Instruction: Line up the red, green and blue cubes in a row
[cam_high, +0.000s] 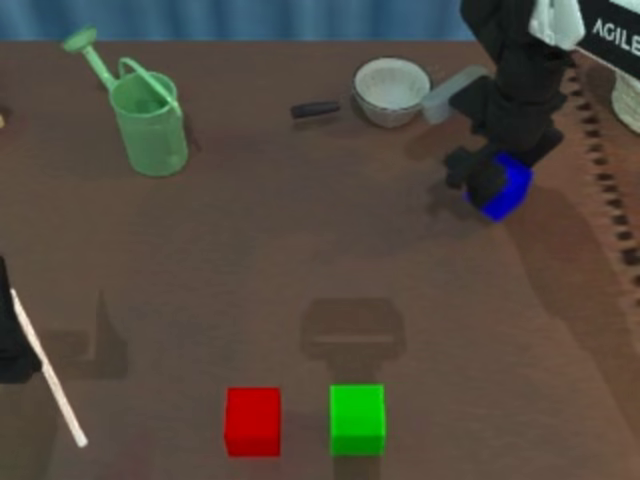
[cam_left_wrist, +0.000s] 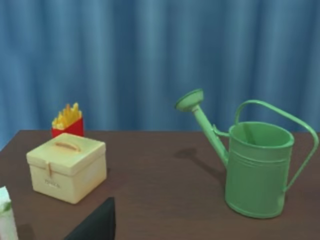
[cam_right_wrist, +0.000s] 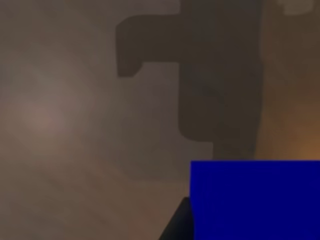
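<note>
At the table's left edge the left gripper (cam_high: 15, 370) sits parked; can't tell its jaw state. Red cube (cam_high: 252, 421) and green cube (cam_high: 357, 419) sit side by side, apart, at the near edge. Right of and well beyond the green cube, the right gripper (cam_high: 487, 180) is clamped on the blue cube (cam_high: 508, 188), which looks lifted. Risk: the cube slips or lands askew, or knocks the green cube, breaking the row. Only the left wrist view shows the cream box (cam_left_wrist: 66, 166) and fries (cam_left_wrist: 68, 121) left of the can (cam_left_wrist: 257, 167); only the right wrist view shows the blue cube close up.
</note>
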